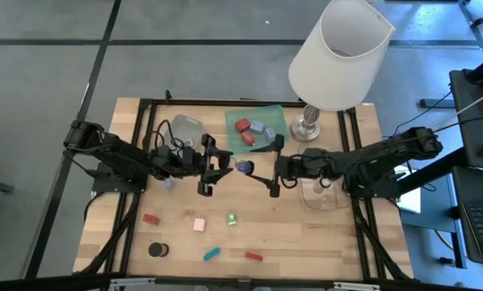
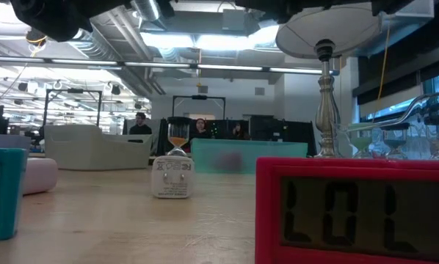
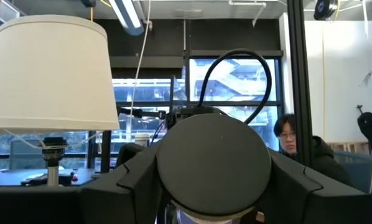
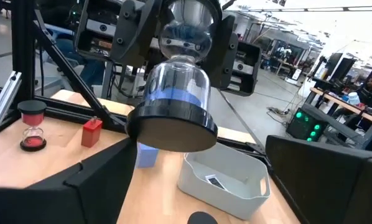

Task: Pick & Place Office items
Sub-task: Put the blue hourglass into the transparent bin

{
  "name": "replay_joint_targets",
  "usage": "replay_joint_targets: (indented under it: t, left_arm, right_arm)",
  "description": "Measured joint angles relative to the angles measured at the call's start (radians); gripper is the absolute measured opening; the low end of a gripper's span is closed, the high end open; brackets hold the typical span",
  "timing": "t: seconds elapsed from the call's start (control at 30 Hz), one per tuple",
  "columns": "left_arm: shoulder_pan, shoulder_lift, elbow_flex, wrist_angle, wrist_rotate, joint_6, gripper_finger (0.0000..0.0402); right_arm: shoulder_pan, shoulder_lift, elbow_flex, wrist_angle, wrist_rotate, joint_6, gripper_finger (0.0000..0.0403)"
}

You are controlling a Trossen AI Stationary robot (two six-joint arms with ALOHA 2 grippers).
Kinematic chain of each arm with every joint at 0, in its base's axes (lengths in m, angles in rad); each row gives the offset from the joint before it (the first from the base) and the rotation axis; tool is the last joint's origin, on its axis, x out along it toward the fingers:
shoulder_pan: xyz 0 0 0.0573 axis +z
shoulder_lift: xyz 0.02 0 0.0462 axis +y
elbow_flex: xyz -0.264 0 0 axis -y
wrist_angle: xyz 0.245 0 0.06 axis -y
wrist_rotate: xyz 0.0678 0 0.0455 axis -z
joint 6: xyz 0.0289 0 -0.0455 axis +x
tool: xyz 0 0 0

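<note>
Taking the high view as the clock face, with the table's middle as its hub, most of the job looks undone. Along the near edge, from 8 to 6 o'clock, lie a black-and-red short cylinder [image 1: 157,250], a red block [image 1: 150,218], a pink block [image 1: 199,224], a mint-green plug adapter, a teal bar [image 1: 212,254] and a red bar [image 1: 254,256], all loose on the wood. A lavender block [image 1: 170,183] sits at 9 o'clock under the left arm. Farther off at 12 o'clock, the green tray [image 1: 280,113] holds about four red and lavender pieces, so I judge roughly a third sorted. At the hub, the blue-sand hourglass [image 1: 244,166] hangs above the table between the two claws. The left gripper [image 4: 178,43] pinches it, one finger on each side of the glass. The right gripper [image 1: 274,167], just on the 3 o'clock side, has its fingers spread wide and touches nothing that shows.
</note>
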Motion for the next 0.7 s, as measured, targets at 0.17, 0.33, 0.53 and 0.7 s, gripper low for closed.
replay_joint_targets:
  t: [0.17, 0.33, 0.53, 0.7]
  left_arm:
    - [0.000, 0.002, -0.001, -0.004, 0.001, 0.018, 0.0204]
    - [0.000, 0.004, -0.002, -0.010, 0.000, 0.029, 0.0204]
    - [0.000, 0.004, -0.002, -0.008, 0.000, 0.035, 0.0204]
    - [0.000, 0.004, -0.003, -0.008, 0.000, 0.033, 0.0204]
  right_arm:
    - [0.000, 0.000, 0.002, -0.033, 0.001, 0.002, 0.0359]
    - [0.000, -0.006, 0.005, -0.084, 0.005, 0.041, 0.0359]
    - [0.000, -0.011, 0.005, -0.094, 0.010, 0.050, 0.0359]
    - [0.000, -0.039, 0.005, -0.138, 0.068, 0.054, 0.0359]
